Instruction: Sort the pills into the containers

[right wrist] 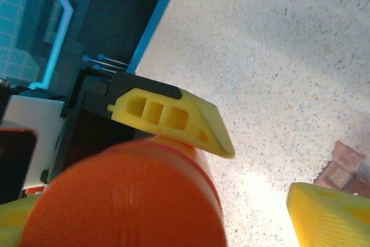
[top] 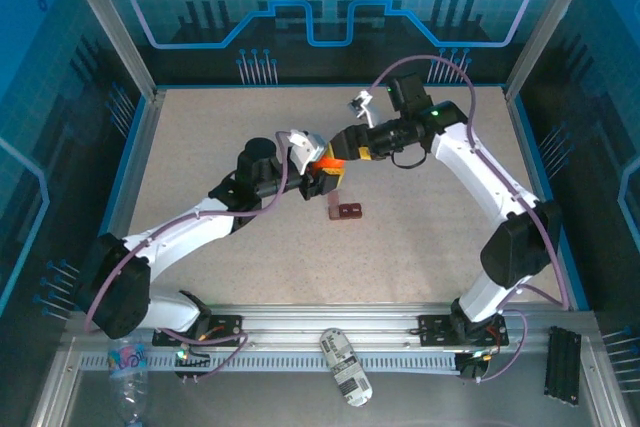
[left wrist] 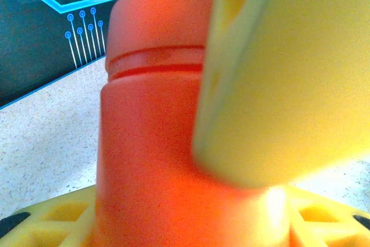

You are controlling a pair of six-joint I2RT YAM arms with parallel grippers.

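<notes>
Left gripper (top: pixel 322 179): closed on the bottle (top: pixel 330 163), holding it above the table (top: pixel 430 237).
Right gripper (top: pixel 340 150): jaws wide around the bottle's top; one finger (right wrist: pixel 326 215) stands clear of it, so it grips nothing.
Box (top: pixel 349 211): on the table just near and right of the bottle, apart from both grippers.
Pills: probably inside the bottle; whether it is capped I cannot tell.
Slip risk: with one grip on a smooth round bottle, a knock from the right finger could twist or drop it.
Spill risk: if the bottle tips too fast or off-aim, pills miss the small wells or land mixed.
Box risk: it looks light, so a low pass could shove it.
</notes>
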